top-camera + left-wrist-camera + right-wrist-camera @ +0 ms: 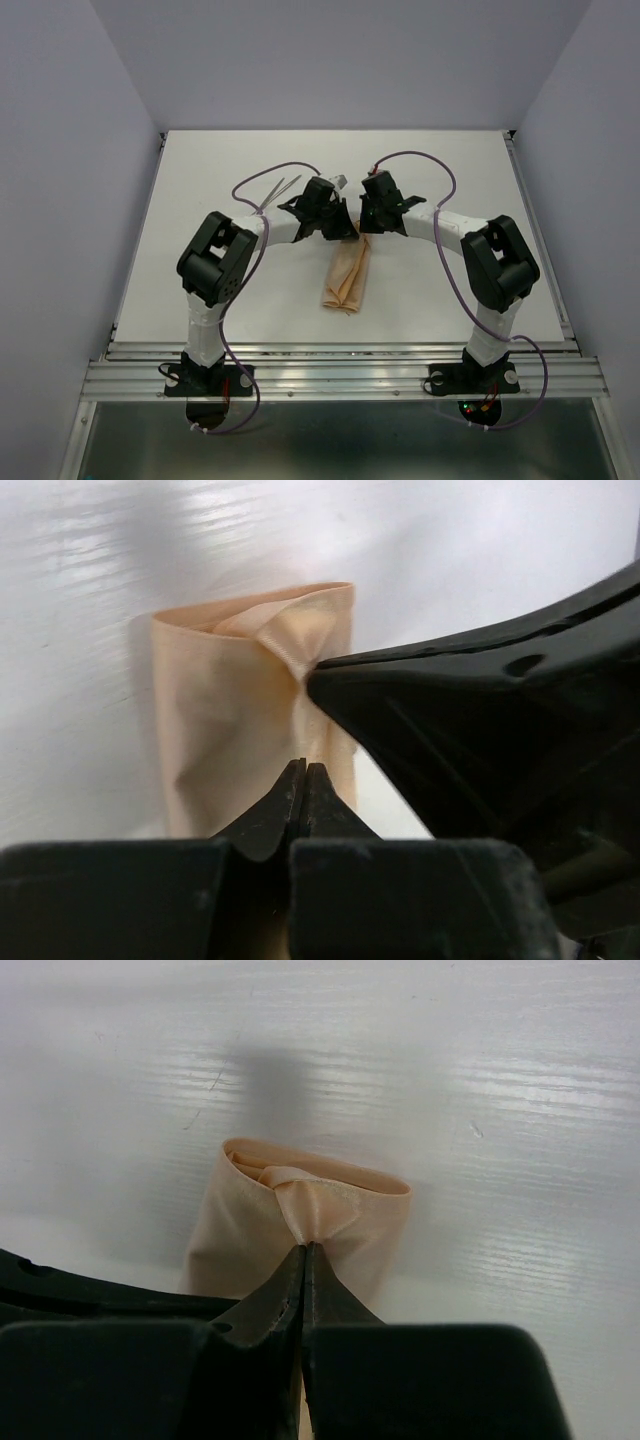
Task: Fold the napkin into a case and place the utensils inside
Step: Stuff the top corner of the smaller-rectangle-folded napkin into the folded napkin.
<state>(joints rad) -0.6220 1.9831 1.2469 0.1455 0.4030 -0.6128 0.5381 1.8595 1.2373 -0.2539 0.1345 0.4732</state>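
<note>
Overhead, the left gripper [340, 228] and right gripper [366, 225] meet tip to tip at the far end of the peach-orange napkin [347, 280], which lies folded into a narrow oblong on the white table [450, 180] and runs back from both sets of jaws toward the arm bases; the utensils [283, 188], thin silver pieces, lie on the table beyond and to the left of the left jaws, well apart from the cloth.

Up close from the right wrist, the right gripper [306, 1250] has its jaws pressed together on a small gathered tuck of the napkin [240, 1230], the open layered end of the fold standing just ahead of the tips; from the left wrist, the left gripper [305, 772] likewise has its jaws closed, a crease of the napkin [220, 710] running straight down into them, while the right gripper [312, 672] pinches the same cloth just ahead of those tips, entering from the right.
</note>
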